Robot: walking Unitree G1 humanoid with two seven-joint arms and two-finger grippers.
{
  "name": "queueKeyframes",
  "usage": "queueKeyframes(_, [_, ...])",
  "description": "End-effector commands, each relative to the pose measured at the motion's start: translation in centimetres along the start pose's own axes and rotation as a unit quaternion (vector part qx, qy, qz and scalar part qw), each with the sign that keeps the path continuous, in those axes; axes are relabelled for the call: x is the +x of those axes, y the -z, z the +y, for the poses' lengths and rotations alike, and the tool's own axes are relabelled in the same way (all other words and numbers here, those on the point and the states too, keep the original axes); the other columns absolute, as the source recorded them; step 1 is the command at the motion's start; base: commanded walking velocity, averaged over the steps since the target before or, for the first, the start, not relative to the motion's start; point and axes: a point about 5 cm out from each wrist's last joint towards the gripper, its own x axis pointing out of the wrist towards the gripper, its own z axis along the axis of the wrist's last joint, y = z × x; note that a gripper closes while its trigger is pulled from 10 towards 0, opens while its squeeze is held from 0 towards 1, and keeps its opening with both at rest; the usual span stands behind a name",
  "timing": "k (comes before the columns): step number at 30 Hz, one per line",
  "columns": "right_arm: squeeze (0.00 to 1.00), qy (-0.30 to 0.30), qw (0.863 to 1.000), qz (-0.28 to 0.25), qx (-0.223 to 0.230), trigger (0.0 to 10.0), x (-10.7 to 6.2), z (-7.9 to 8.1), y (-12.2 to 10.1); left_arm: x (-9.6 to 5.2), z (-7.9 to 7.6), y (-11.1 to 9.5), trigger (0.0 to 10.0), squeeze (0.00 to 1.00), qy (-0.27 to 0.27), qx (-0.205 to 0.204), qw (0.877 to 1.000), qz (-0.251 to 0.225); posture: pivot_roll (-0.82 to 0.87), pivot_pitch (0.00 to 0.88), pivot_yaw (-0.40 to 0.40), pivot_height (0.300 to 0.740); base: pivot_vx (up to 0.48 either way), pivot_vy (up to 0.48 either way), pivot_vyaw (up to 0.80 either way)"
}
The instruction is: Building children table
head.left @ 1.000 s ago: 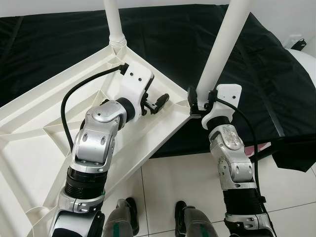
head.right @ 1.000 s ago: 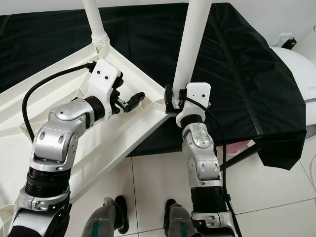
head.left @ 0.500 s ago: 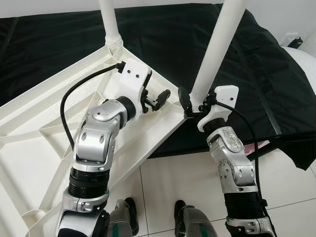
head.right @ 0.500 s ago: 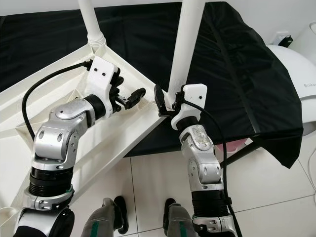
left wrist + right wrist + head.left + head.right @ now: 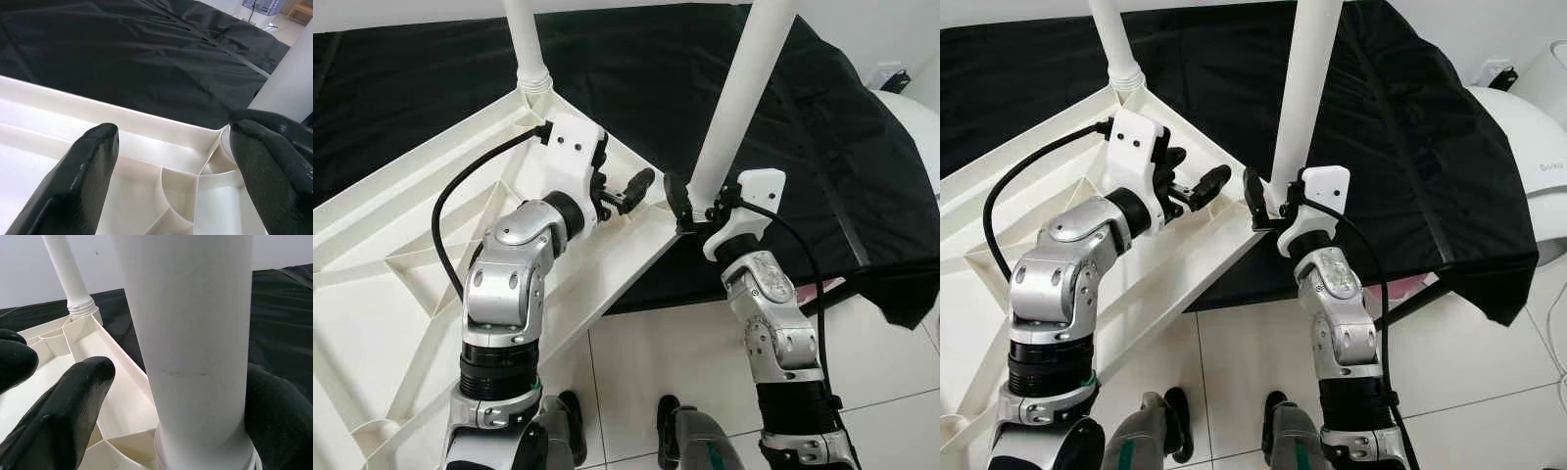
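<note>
**Leg base drawn leftward at the tabletop corner**

Since earlier, the white leg [image 5: 736, 93] has been tilted left, between the right tool's open fingers at the upturned tabletop [image 5: 372, 313] corner. The left tool [image 5: 619, 192] is held released above the tabletop.

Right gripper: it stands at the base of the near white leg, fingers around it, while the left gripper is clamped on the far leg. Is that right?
Not quite. The left gripper is not on the far leg: its fingers are spread open over the upturned white tabletop, holding nothing, as the left wrist view shows. The right gripper is indeed at the base of the near leg, fingers around it.
</note>
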Motion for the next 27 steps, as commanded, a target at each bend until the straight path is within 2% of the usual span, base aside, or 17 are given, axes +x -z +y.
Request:
queueKeyframes(1, [0.00,-0.003,1.000,0.009,0.015,10.0,-0.3,0.4,0.5,-0.4,0.8,0.4,10.0,0.00,-0.096,-0.010,0.995,0.000,-0.04,0.240,-0.022,0.740,0.000,0.000,0.00])
queueKeyframes(5, [0.00,-0.003,1.000,0.011,0.018,10.0,-0.4,0.4,0.7,-0.8,0.7,0.9,10.0,0.00,-0.104,-0.022,0.994,-0.003,-0.04,0.229,-0.025,0.740,0.000,0.000,0.00])
queueKeyframes(7, [0.00,-0.004,1.000,0.012,0.011,10.0,-0.4,0.5,0.7,-1.2,0.8,1.2,10.0,0.00,-0.114,-0.013,0.993,-0.006,-0.04,0.221,-0.025,0.740,0.000,0.000,0.00])
queueKeyframes(10, [0.00,-0.006,1.000,0.013,0.016,10.0,-0.3,0.6,0.7,-1.7,1.2,1.1,10.0,0.00,-0.130,-0.024,0.991,-0.020,-0.04,0.216,-0.030,0.740,0.000,0.000,0.00])
queueKeyframes(13, [0.00,-0.006,1.000,0.012,0.019,10.0,-0.3,0.6,0.7,-2.0,1.4,1.0,10.0,0.00,-0.140,0.002,0.990,-0.026,-0.04,0.212,-0.029,0.740,0.000,0.000,0.00])
queueKeyframes(18, [0.00,-0.005,1.000,0.012,0.016,10.0,-0.5,0.7,0.7,-2.4,1.8,1.1,10.0,0.00,-0.165,-0.005,0.986,-0.034,-0.04,0.214,-0.028,0.740,0.000,0.000,0.00])
queueKeyframes(27, [0.00,-0.001,1.000,0.014,0.017,10.0,-0.7,0.7,1.0,-3.1,1.6,1.5,10.0,0.00,-0.184,-0.006,0.982,-0.036,-0.02,0.211,-0.023,0.740,0.000,0.000,0.00])
